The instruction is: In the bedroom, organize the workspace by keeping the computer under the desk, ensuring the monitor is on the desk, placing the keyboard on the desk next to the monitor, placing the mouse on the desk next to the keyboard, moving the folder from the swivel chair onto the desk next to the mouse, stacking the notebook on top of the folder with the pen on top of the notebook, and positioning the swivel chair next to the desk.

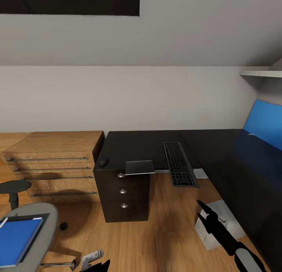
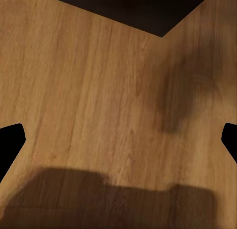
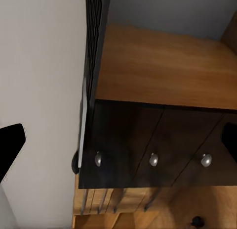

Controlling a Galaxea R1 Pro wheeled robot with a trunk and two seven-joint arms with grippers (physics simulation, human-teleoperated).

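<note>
i hold both arms low, right fingers (image 1: 203,209) and left fingers (image 2: 10,145) apart and empty, since the folder (image 1: 17,236) left of the desk (image 1: 137,146) waits on the swivel chair (image 1: 37,240).

The right arm (image 1: 235,246) reaches forward and up from the lower right corner of the head view, black at the forearm and pale grey nearer the elbow. Its right gripper (image 1: 204,210) points ahead, empty, fingers spread; the right wrist view shows them wide apart. The left gripper (image 2: 118,135) is also spread wide and holds nothing
</note>
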